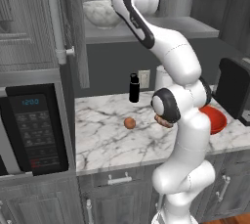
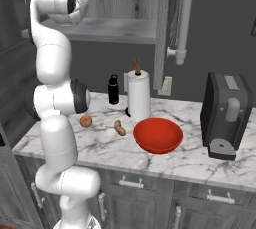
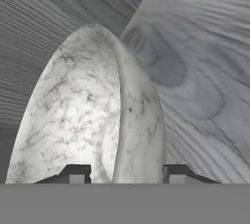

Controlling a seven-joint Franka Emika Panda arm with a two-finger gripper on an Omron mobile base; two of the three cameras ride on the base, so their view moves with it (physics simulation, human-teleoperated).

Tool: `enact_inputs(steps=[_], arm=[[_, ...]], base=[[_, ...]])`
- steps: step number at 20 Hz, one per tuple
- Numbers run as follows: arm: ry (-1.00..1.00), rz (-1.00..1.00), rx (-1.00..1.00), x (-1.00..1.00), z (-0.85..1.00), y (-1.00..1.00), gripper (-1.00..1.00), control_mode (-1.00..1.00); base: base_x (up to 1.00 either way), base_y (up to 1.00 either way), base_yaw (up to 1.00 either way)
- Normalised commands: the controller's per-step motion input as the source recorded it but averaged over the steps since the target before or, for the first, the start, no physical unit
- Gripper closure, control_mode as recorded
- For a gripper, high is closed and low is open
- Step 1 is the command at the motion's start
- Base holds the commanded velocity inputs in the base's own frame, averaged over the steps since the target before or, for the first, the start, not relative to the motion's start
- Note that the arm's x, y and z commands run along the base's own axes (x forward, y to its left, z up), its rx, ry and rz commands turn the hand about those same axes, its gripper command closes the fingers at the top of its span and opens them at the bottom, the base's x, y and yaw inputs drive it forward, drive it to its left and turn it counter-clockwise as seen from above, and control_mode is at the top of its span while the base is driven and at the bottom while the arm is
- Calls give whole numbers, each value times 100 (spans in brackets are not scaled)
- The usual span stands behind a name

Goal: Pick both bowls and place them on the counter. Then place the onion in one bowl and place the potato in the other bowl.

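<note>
With the glossy red bowl (image 2: 158,135) already on the veined marble counter (image 1: 102,140), the gripper (image 3: 126,174) straddles the deep marble-patterned bowl's (image 3: 88,120) rim at bottom centre, fingers part-closed, grip unclear; next, clamp and lift.

We saw the marble counter (image 2: 105,148) carrying the red bowl (image 2: 158,135), onion (image 2: 86,121) and potato (image 2: 120,128); the marble-patterned bowl (image 1: 101,13) sat on the grey shelf (image 1: 185,26).

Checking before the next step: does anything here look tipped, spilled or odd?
Nothing stands out. The red bowl, onion and potato lie on the counter; the marble bowl sits upright on the shelf, the claw straddling its rim.
</note>
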Motion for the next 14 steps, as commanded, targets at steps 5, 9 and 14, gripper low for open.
enact_inputs(steps=[5,9,14], arm=[[-1,0,0,-7,-9,1,100,-100],[-12,0,5,-33,-18,0,100,-100],[-24,0,10,-66,-32,-35,100,-100]], base=[[0,0,0],[0,0,0],[0,0,0]])
